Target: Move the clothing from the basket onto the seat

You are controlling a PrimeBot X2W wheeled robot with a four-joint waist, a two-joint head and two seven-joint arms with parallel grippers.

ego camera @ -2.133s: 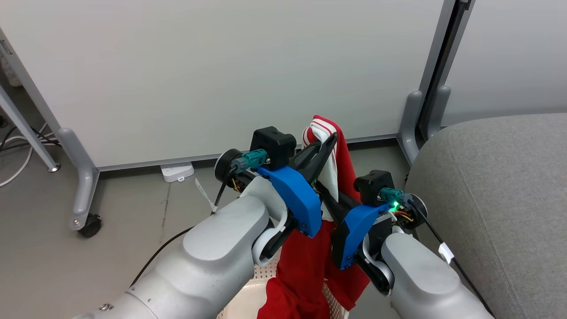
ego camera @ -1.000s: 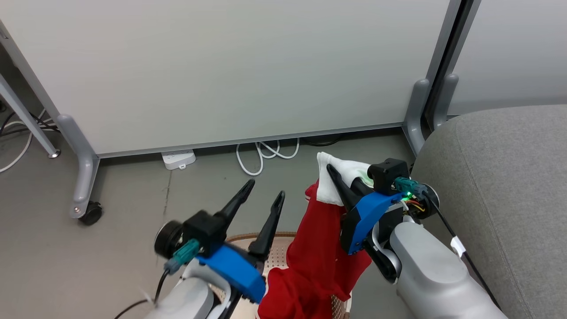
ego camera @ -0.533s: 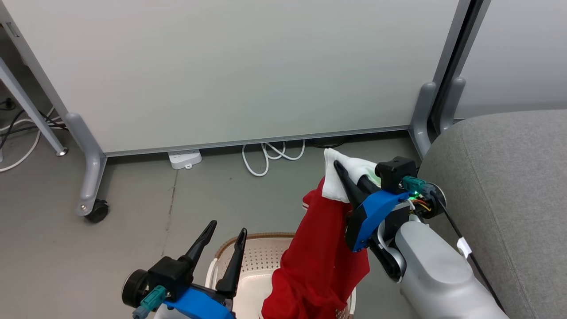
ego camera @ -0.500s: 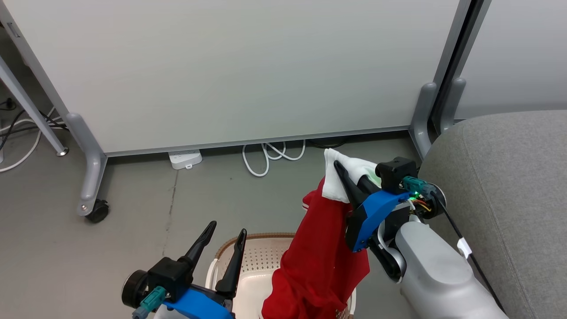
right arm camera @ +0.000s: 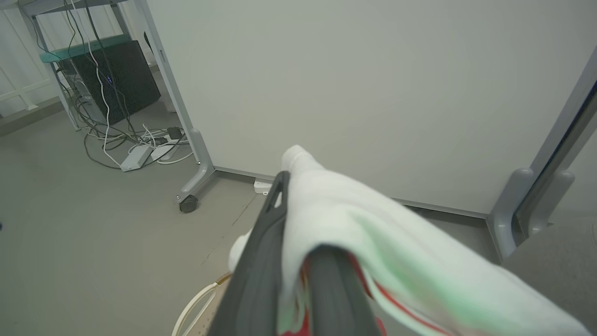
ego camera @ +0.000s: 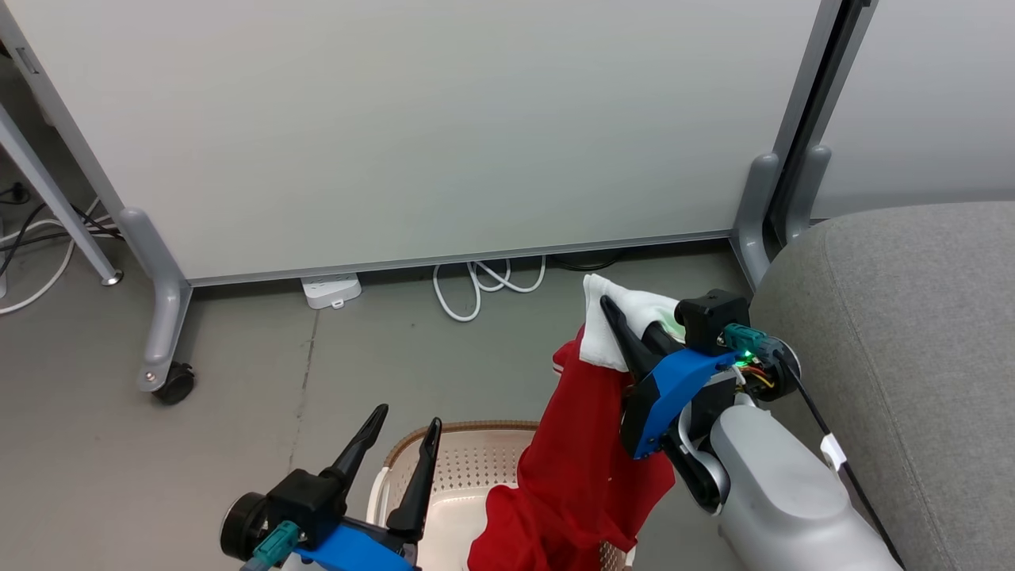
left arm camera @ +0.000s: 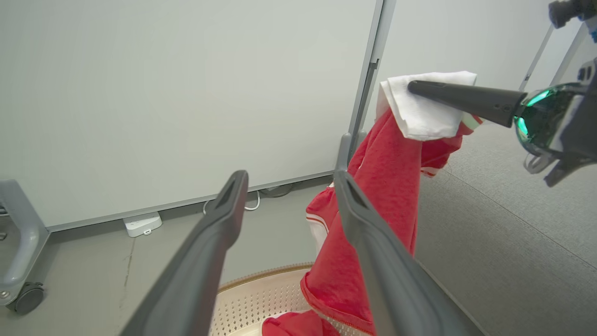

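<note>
My right gripper [ego camera: 614, 312] is shut on the white panel of a red garment [ego camera: 583, 444], which hangs from it down into the cream basket [ego camera: 468, 468] on the floor. The same garment [left arm camera: 382, 186] hangs to the right of my left fingers in the left wrist view, and its white fabric [right arm camera: 354, 219] drapes over my right fingers in the right wrist view. My left gripper [ego camera: 406, 420] is open and holds nothing, low at the basket's left rim. The grey seat [ego camera: 912, 341] rises just right of the right arm.
A white partition panel [ego camera: 412, 127] on grey wheeled feet [ego camera: 162, 349] stands behind the basket. A white power strip [ego camera: 331, 290] and a coiled white cable [ego camera: 484, 281] lie at its base. More cables and a black box [right arm camera: 116, 79] sit far left.
My left gripper let go of the garment, opened and dropped to the lower left beside the basket. The right gripper kept its hold and swung a little right toward the seat.
</note>
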